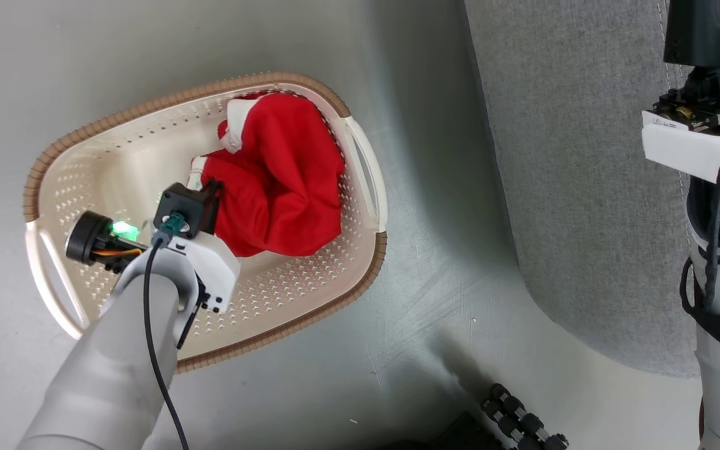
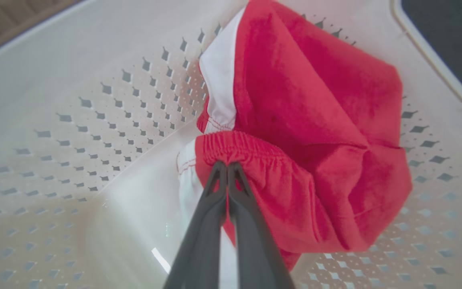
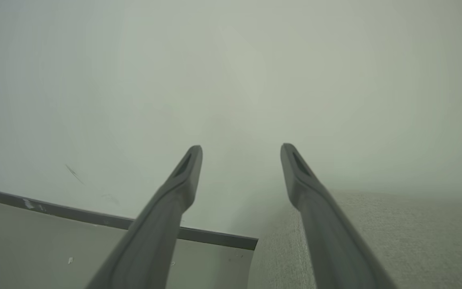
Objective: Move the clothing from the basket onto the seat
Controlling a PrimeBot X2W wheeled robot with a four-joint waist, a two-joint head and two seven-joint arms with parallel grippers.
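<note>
Left gripper (image 2: 227,165) reaches down into the basket (image 1: 116,156), its two dark fingers pinched together on the gathered red waistband of the clothing (image 2: 315,120). The clothing lies bunched in the basket's end nearer the grey seat (image 1: 585,187). Right gripper (image 3: 241,154) hangs spread wide, holding nothing, over the seat's edge.
</note>
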